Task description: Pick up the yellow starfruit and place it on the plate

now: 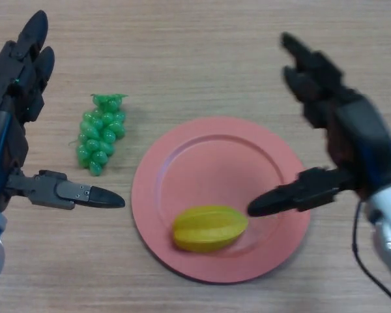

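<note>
Head view: pale wood-grain counter (202,45). Pink plate (212,156) at centre; yellow starfruit (210,228) lies on plate's near part, close to rim. Right hand (342,140) above plate's right side, fingers straight, holds nothing; thumb tip's height over starfruit and contact unclear. Left hand (16,98) at left edge, open, empty. Green grapes (100,132) left of plate.

Risks: thumb nudge if hand lowers could roll starfruit over near rim; hand could drag plate.
</note>
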Motion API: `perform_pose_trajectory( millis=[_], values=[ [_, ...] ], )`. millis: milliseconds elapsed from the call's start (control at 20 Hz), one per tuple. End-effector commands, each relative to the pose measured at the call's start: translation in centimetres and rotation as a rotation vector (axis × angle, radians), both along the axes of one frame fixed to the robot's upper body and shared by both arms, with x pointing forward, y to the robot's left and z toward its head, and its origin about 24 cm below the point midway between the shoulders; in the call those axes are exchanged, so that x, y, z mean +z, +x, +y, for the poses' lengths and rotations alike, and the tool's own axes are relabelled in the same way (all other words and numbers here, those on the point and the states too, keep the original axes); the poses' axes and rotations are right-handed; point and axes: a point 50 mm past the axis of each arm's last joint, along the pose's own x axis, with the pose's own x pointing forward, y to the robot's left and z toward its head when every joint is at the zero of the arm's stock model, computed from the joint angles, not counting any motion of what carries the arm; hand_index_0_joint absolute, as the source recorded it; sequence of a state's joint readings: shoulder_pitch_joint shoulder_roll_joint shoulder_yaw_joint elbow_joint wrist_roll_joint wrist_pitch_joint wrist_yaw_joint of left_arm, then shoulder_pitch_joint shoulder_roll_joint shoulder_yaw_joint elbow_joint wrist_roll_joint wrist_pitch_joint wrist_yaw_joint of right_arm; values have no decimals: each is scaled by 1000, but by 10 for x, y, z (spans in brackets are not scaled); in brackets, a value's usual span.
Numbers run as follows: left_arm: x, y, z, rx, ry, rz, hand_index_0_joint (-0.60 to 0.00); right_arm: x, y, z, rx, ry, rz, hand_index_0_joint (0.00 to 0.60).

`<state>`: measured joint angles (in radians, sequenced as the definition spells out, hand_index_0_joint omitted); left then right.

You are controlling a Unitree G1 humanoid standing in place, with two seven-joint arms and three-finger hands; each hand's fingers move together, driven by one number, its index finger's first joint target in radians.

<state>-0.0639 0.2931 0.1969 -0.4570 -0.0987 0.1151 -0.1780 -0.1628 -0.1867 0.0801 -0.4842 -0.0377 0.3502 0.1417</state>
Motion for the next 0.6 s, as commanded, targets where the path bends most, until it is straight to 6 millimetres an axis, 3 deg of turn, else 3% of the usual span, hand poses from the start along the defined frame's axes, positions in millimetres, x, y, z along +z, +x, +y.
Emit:
perform_pose_trajectory(
  millis=[50, 250, 600],
  values=[
    [31, -10, -1, -19, 55, -209, 0, 33, -12, -8, -4, 64, -209, 0],
    [36, -3, -2, -12, 55, -216, 0, 38, -18, -19, -41, 83, -228, 0],
    [34, 1, 1, 34, 71, -223, 0, 35, -18, -14, -26, 39, -187, 0]
  ],
)
